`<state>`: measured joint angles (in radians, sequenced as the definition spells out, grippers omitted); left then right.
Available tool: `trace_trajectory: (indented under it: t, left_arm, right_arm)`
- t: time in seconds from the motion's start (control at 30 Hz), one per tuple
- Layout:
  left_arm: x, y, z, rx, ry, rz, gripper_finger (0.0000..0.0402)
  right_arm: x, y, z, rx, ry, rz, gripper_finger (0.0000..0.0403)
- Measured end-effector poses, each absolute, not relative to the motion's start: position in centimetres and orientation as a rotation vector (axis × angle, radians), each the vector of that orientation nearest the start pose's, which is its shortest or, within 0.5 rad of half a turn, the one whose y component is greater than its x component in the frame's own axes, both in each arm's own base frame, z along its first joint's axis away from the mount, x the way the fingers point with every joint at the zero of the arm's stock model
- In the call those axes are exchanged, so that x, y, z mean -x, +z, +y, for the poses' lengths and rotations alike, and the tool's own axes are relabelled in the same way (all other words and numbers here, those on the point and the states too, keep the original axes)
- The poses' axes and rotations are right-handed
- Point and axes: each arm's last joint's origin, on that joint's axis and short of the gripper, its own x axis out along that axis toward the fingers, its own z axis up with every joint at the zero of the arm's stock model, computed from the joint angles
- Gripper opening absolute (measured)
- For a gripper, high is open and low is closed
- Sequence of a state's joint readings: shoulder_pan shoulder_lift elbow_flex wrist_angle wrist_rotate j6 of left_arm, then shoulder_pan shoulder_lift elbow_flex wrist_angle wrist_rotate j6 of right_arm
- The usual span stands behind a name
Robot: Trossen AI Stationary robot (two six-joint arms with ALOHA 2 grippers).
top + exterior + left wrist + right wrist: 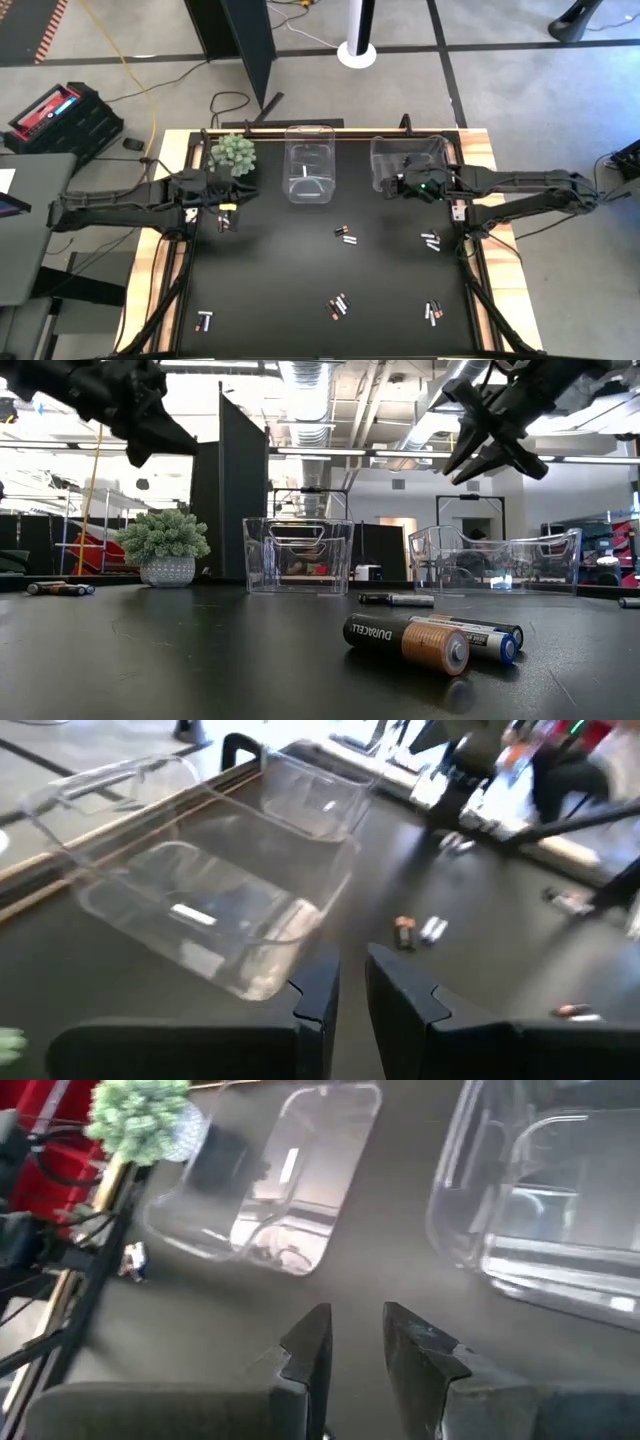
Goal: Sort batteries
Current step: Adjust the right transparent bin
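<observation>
Two arms hover over scattered batteries (345,235).
Left gripper (226,207) at nine o'clock, jaws nearly closed, empty; right gripper (392,186) at two o'clock, over a clear bin (410,160), jaws apart, empty.

One camera looks straight down; another sits level on the table (200,660); both share the middle clear bin (308,165).

The table top (300,290) is looking black, matt and a bit scuffed, with a pale wood edge (505,300) showing. The two bins (298,555) are looking like clear, shiny plastic. The batteries (405,641) are shining, with smooth black and copper wraps. The plant (163,534) is looking fuzzy in a dotted pot (167,571).
</observation>
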<state>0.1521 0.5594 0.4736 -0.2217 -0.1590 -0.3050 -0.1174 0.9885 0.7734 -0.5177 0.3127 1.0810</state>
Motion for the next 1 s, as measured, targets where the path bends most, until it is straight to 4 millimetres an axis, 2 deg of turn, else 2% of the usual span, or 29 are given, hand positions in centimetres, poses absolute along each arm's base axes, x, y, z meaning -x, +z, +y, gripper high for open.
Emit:
trace_trajectory:
  t: [0.23, 0.43, 0.67, 0.73, 0.83, 1.0]
  left_arm:
    - [-11.8, 23.0, 1.4, 0.335, 0.26, 0.08, 0.005]
    - [-10.4, 22.9, 1.3, 0.266, 0.258, 0.015, 0.005]
    - [-9.9, 22.7, 1.3, 0.264, 0.278, 0.021, 0.005]
    - [-9.9, 22.5, 1.3, 0.27, 0.281, 0.042, 0.005]
    - [-9.8, 22.1, 1.3, 0.278, 0.287, 0.083, 0.005]
    - [-9.8, 21.5, 1.3, 0.275, 0.295, 0.145, 0.005]
  right_arm:
    - [-18.1, 26.6, -1.8, -1.043, -0.783, 0.483, 0.0111]
    - [-16.7, 26.2, -0.3, -1.194, -0.851, 0.535, 0.0105]
    - [-16.2, 25.0, 1.0, -1.33, -1.031, 0.574, 0.0067]
    - [-16.0, 24.5, 1.0, -1.358, -1.134, 0.544, 0.0058]
    - [-16.0, 24.1, 0.6, -1.403, -1.288, 0.41, 0.0054]
    - [-16.5, 23.6, -0.5, -1.446, -1.408, 0.279, 0.0056]
